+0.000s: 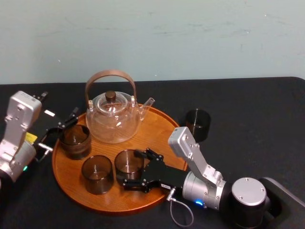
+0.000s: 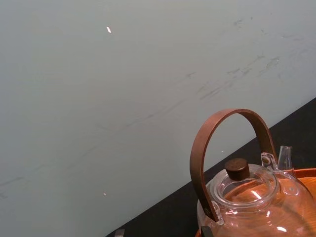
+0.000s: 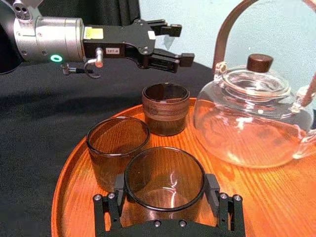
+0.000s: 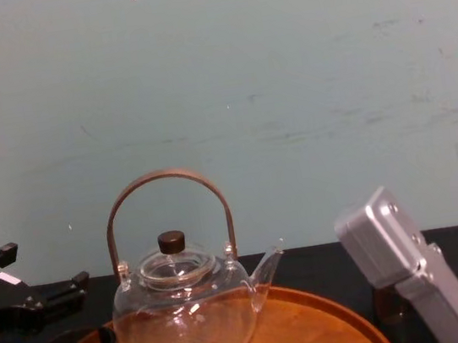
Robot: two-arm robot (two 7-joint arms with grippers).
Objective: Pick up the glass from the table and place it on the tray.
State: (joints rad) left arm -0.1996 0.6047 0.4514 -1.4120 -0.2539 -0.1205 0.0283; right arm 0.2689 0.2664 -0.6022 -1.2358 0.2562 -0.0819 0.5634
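Observation:
The round wooden tray [image 1: 157, 131] lies on the black-clothed table [image 1: 257, 109] and carries a clear glass teapot [image 1: 113, 119] and three smoky glasses. My right gripper [image 1: 131, 168] reaches over the tray's near rim. Its open fingers stand on both sides of the nearest glass [image 3: 164, 177], which stands upright on the tray. A second glass [image 1: 97, 174] stands right beside it and a third [image 1: 75, 140] at the tray's left edge. My left gripper [image 1: 59, 131] hovers open beside that third glass, holding nothing. Another dark glass [image 1: 198, 124] stands on the table, right of the tray.
The teapot's tall brown handle [image 4: 164, 185] rises over the back of the tray. A pale wall [image 4: 282, 62] closes off the table's far edge. Bare black cloth lies to the right of the tray and behind it.

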